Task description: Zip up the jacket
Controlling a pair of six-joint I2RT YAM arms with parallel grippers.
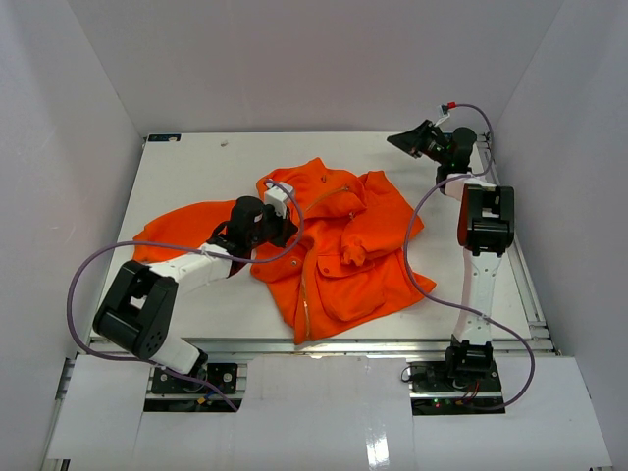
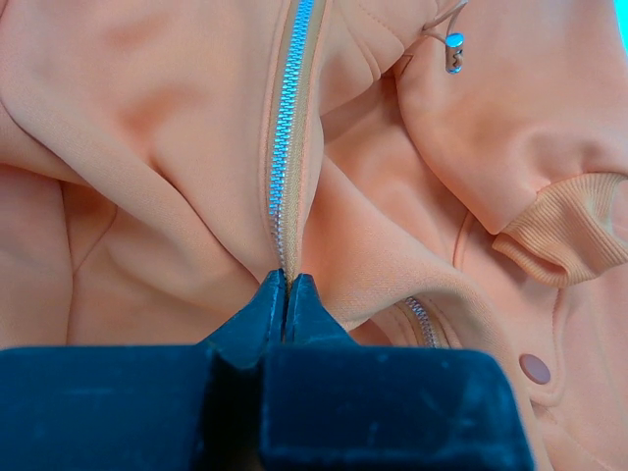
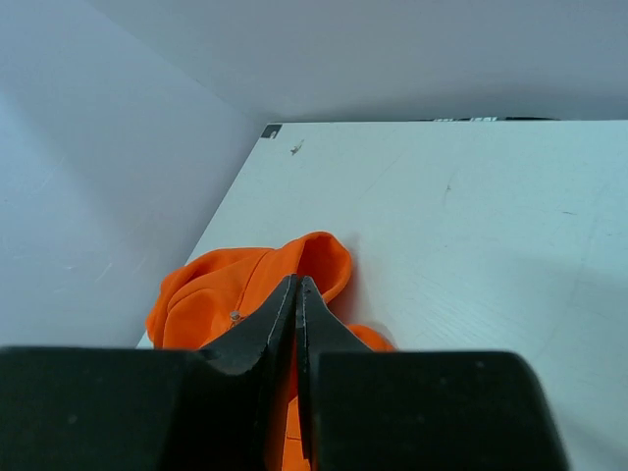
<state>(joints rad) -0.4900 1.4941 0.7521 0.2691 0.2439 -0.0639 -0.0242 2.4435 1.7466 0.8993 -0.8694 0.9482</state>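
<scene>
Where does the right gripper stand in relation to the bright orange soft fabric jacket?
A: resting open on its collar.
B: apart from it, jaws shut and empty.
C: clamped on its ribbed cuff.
B: the right gripper sits clear of the bright orange soft fabric jacket, and its wrist view shows the jaws closed with nothing between them.

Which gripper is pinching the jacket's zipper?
The left gripper, closed on the zipper of the jacket; the right gripper is shut on nothing, away from it.
</scene>
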